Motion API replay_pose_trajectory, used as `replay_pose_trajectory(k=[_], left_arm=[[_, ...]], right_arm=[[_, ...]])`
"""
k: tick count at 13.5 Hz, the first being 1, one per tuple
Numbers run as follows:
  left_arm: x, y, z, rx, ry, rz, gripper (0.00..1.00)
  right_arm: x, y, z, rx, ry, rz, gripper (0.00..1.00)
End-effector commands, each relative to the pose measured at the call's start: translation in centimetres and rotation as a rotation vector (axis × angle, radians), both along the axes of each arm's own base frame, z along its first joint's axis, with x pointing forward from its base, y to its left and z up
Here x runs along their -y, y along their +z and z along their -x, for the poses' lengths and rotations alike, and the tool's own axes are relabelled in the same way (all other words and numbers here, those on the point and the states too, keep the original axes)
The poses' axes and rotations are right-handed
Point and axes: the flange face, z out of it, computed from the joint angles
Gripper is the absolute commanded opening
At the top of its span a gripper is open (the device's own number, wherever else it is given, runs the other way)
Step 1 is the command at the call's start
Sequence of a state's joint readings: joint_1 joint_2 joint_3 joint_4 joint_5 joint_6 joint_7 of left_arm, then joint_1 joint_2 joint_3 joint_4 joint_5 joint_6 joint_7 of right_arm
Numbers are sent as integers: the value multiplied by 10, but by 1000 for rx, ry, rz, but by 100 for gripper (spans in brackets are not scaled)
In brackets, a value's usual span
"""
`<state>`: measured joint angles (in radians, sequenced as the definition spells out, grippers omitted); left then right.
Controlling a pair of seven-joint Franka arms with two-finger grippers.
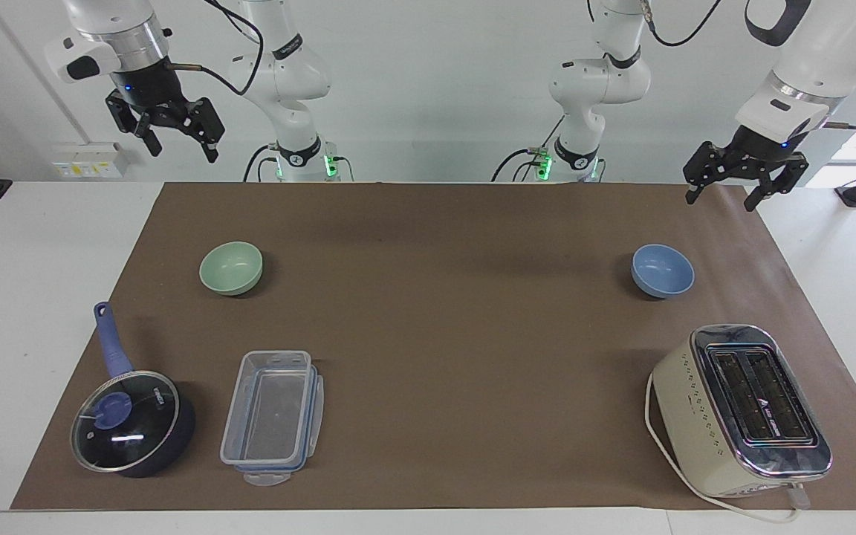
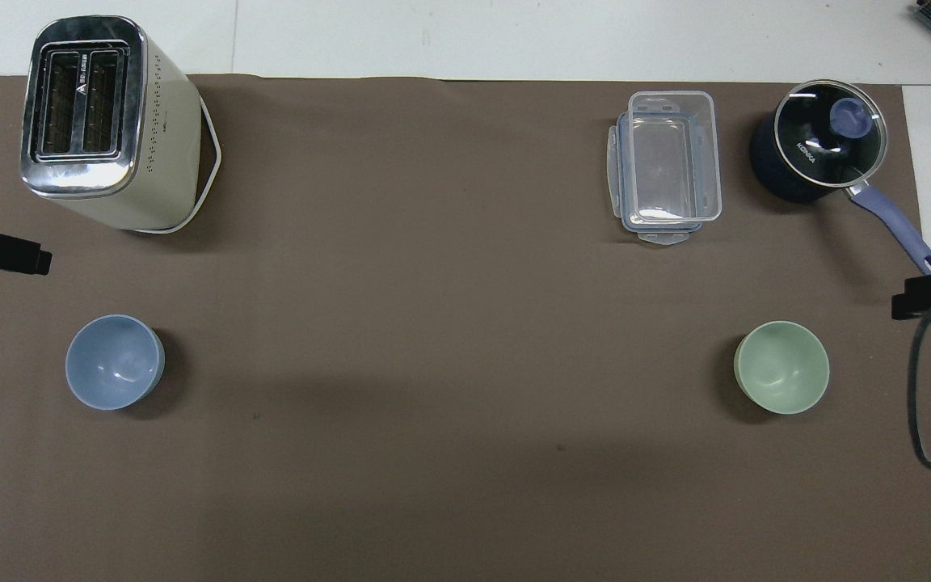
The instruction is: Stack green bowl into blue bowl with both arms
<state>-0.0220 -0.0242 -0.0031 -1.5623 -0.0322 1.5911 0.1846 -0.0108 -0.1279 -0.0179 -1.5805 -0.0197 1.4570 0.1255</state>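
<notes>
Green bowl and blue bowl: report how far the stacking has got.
Done: nothing. The green bowl sits empty on the mat toward the right arm's end, the blue bowl empty toward the left arm's end, well apart.

In hand: nothing. The right tool and the left tool hang open and raised, at the robots' edge of the table, touching neither bowl.

Left: grasp the green bowl, carry it across, set it into the blue bowl.

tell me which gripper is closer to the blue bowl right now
Left. The left gripper hangs open in the air just off the blue bowl, at the left arm's end. The right gripper hangs open at the other end, near the green bowl.
</notes>
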Motion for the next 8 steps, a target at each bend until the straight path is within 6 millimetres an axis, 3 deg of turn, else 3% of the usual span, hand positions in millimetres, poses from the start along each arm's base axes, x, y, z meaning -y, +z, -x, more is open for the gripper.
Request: replay_pose_trajectory(k=[1,8], left_arm=[[-1,7,3,4,9,-18,100],[-7,7,3,9,3,-18,100]], right_arm=[[0,3,1,-2,5,1,100],[0,3,1,-1,4,1,100]])
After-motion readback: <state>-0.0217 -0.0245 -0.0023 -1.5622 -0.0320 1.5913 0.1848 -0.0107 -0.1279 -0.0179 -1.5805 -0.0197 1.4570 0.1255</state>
